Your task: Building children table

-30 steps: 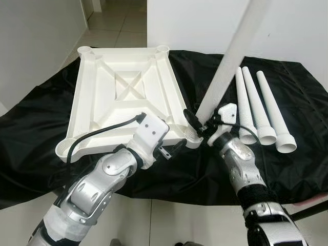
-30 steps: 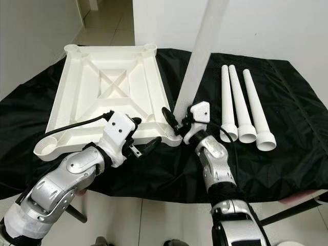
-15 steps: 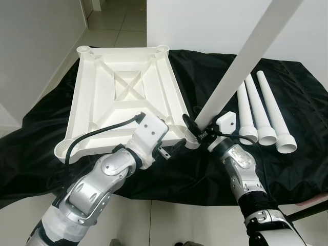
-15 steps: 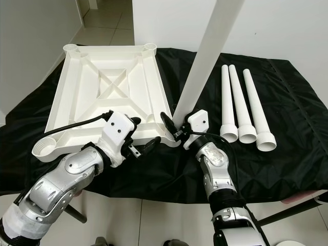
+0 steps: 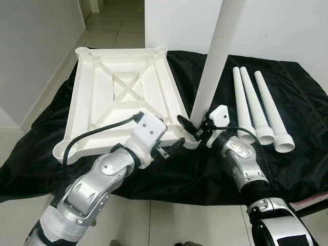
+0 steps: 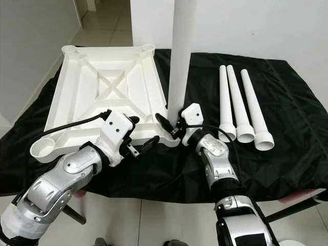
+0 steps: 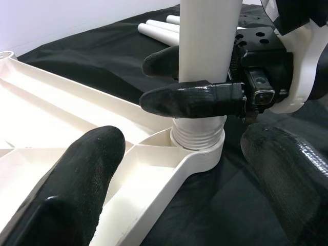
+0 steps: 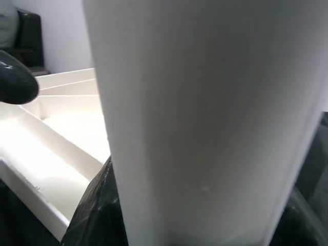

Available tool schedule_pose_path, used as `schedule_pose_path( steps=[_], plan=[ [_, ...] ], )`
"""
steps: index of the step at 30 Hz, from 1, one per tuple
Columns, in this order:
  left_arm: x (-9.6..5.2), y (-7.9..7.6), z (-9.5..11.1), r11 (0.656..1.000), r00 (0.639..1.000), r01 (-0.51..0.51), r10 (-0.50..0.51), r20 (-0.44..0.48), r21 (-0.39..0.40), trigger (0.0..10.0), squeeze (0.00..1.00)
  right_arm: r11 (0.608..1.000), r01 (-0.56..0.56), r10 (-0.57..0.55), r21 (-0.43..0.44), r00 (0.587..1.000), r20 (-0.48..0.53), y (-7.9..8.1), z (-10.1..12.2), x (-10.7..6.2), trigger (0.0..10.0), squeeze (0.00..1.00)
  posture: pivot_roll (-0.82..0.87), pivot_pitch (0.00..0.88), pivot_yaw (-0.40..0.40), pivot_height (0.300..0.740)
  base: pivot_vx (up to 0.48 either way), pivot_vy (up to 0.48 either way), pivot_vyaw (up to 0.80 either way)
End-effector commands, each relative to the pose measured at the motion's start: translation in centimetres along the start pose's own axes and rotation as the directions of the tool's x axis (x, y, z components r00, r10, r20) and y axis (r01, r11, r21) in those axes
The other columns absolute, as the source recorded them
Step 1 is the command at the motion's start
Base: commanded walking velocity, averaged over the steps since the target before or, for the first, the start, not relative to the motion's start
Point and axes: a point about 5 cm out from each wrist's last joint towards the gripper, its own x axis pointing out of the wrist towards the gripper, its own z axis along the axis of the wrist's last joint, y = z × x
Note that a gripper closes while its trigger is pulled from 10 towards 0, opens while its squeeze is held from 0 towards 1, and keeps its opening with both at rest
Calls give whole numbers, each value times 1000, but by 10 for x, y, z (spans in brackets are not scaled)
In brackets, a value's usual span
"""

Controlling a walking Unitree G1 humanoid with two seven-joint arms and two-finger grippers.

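A white table top [image 5: 123, 97] lies upside down on a black cloth [image 5: 287, 169]. A long white table leg [image 5: 215, 56] stands nearly upright, its threaded end in the near right corner socket [image 7: 197, 148]. My right gripper [image 5: 192, 130] is shut on the leg just above the socket; one of its fingers [image 7: 195, 97] wraps the leg's base. My left gripper [image 5: 171, 148] is open at the table top's near edge beside that corner. Its two fingers [image 7: 77, 179] spread wide with nothing between them. In the right wrist view the leg [image 8: 205, 128] is very close.
Three more white legs [image 5: 259, 110] lie side by side on the cloth to the right, wide ends toward me. A white wall [image 5: 287, 25] stands behind. Tiled floor [image 5: 113, 23] runs past the table's far left, and the cloth hangs over the front edge.
The leg has swung from leaning to the right to nearly upright over the corner socket, with my right gripper still on it. My left gripper has stayed at the near edge.
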Motion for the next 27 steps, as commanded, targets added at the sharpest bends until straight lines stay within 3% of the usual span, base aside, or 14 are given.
schedule_pose_path(
  steps=[1, 7, 13, 21, 27],
  plan=[
    [-1, -5, 2, 997, 997, 75, -75, 1, 7, 10000, 0, 991, -75, 92, 107, 982, -165, 23, -36, -7, 10000, 0, 28, 89, -19, 740, 0, 0, 0],
    [-2, -4, 2, 998, 998, 68, -68, 2, 7, 10000, 0, 980, -1, 37, 201, 984, -177, 17, -40, -8, 10000, 0, 27, 92, -22, 740, 0, 0, 0],
    [-2, -4, 3, 998, 998, 67, -67, 3, 8, 10000, 0, 934, 127, -58, 335, 976, -209, 7, -45, -8, 10000, 0, 24, 96, -20, 740, 0, 0, 0],
    [-2, -3, 3, 998, 998, 65, -65, 4, 7, 10000, 0, 924, 139, -61, 356, 973, -223, 8, -48, -8, 10000, 0, 24, 101, -22, 740, 0, 0, 0],
    [-2, -3, 3, 998, 998, 59, -59, 5, 4, 10000, 0, 939, 113, -45, 326, 977, -208, 12, -47, -7, 10000, 0, 25, 105, -24, 740, 0, 0, 0]
  ],
)
